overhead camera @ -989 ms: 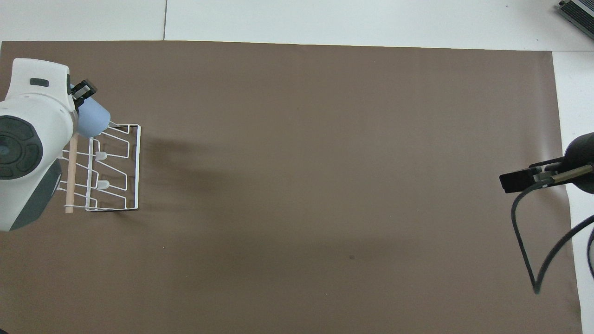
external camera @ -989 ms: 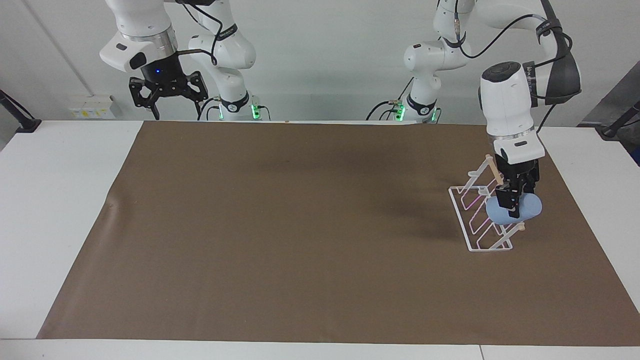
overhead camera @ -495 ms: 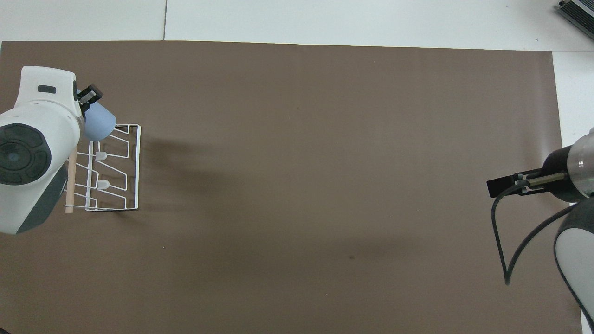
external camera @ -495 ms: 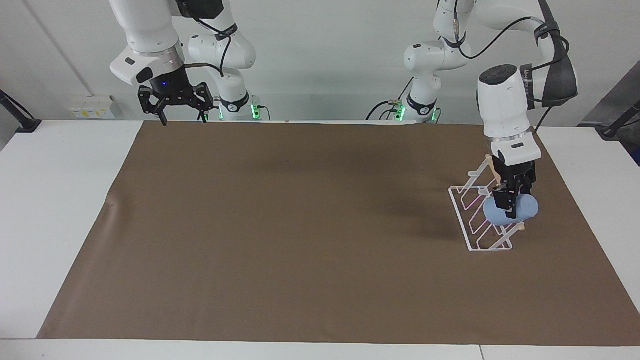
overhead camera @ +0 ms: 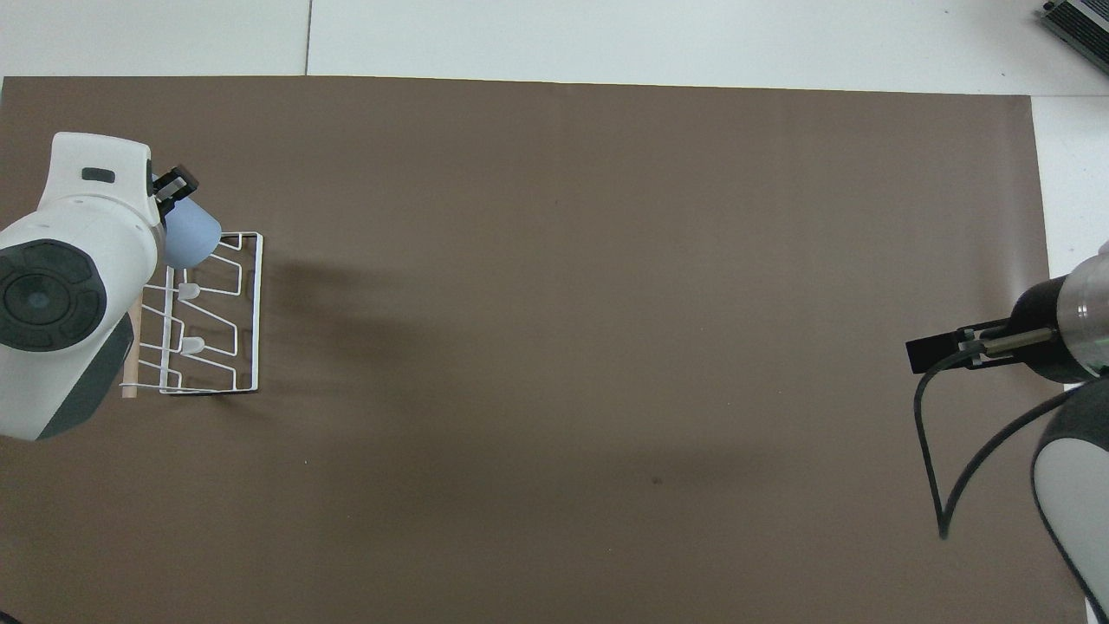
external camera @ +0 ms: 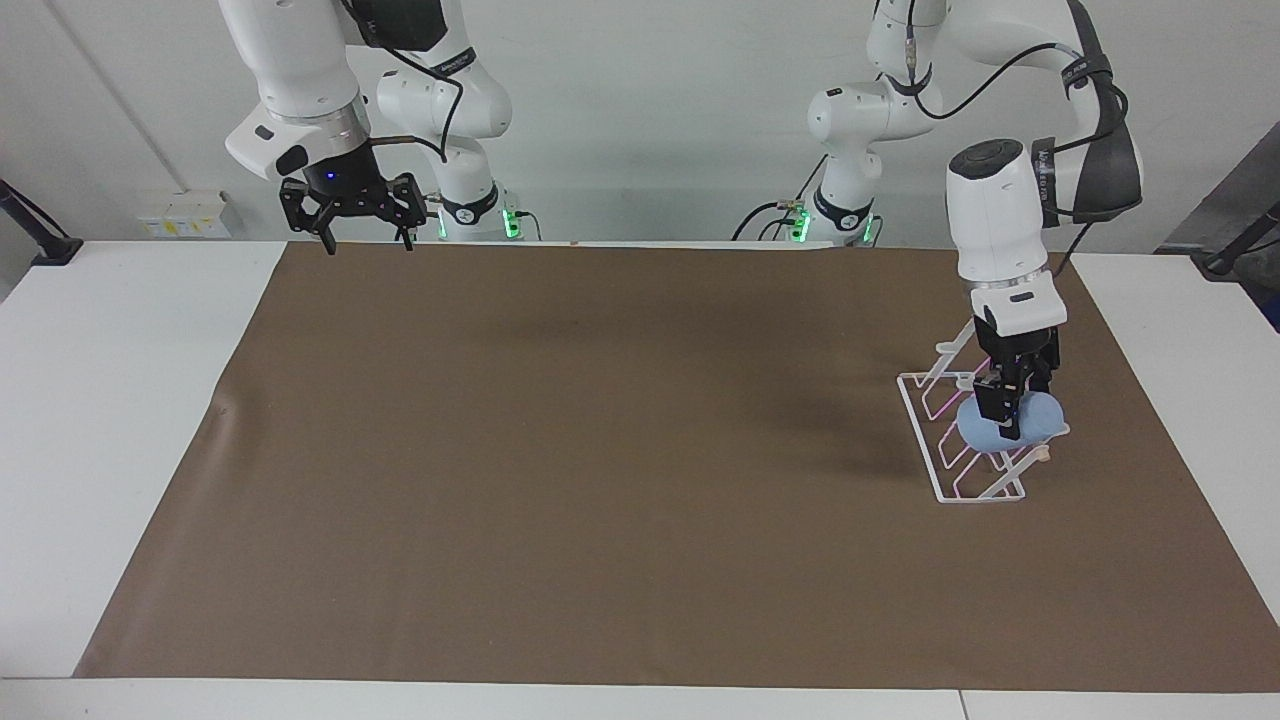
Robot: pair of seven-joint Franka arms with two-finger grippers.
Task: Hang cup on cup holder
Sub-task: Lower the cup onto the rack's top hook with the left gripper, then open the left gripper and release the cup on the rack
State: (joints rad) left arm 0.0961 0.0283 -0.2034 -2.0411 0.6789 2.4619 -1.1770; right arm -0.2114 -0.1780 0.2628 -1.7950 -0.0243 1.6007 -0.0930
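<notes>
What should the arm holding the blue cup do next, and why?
Probably open now and let go of the cup at the rack's prong. The left gripper grips it, tipped on its side, right at the end prong. The right gripper waits.

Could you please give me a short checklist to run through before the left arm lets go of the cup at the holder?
1. Grip: left gripper shut on the cup: ok.
2. Position: cup held over the end of the cup holder farthest from the robots: ok.
3. Seating: whether a prong sits inside the cup: cannot tell; the gripper hides it.
4. Holder: stands upright on the brown mat, other prongs bare: ok.
5. Right gripper: open, waits over the mat's edge at the right arm's end, well away: ok.
</notes>
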